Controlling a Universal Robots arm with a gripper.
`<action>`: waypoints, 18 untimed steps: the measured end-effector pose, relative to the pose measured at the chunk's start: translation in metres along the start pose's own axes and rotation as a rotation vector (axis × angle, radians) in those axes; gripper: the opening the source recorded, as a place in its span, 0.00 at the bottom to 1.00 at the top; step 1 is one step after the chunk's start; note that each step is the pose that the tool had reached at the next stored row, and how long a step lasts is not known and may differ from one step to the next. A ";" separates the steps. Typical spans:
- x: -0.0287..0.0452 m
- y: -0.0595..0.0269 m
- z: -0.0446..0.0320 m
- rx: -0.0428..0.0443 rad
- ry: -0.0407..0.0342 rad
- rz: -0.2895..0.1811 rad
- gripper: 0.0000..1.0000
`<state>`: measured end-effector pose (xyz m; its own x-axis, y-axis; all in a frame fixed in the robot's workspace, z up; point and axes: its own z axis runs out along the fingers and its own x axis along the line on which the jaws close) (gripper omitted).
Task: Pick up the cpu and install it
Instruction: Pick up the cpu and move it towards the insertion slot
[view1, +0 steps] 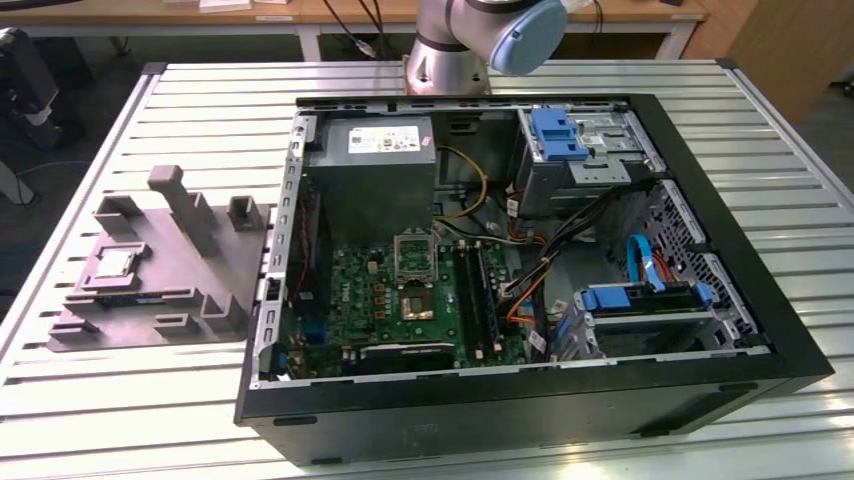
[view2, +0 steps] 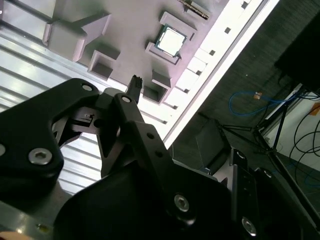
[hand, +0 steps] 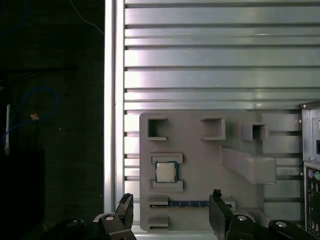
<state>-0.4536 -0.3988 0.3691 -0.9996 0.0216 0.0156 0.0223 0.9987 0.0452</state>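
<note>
Silvery-topped flat square cpu (hand: 166, 172) ungrasped in grey plastic tray (hand: 205, 172); hovers above with hand (hand: 171, 207) wide open, empty; calls for centring over it.

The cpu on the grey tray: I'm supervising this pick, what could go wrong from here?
The small square silvery cpu sits between two raised blocks of the grey plastic tray, so the open gripper might strike a block or grip the chip skewed. Loose cables beside the green motherboard could snag the arm.
</note>
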 end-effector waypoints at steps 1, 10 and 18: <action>0.0000 0.0000 0.0003 -0.0001 -0.0003 -0.001 0.71; -0.0001 -0.0001 0.0015 0.0000 -0.0004 -0.004 0.71; -0.0001 -0.0002 0.0038 0.0000 -0.0003 -0.007 0.71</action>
<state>-0.4536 -0.3988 0.3653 -0.9998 0.0149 0.0150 0.0156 0.9989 0.0453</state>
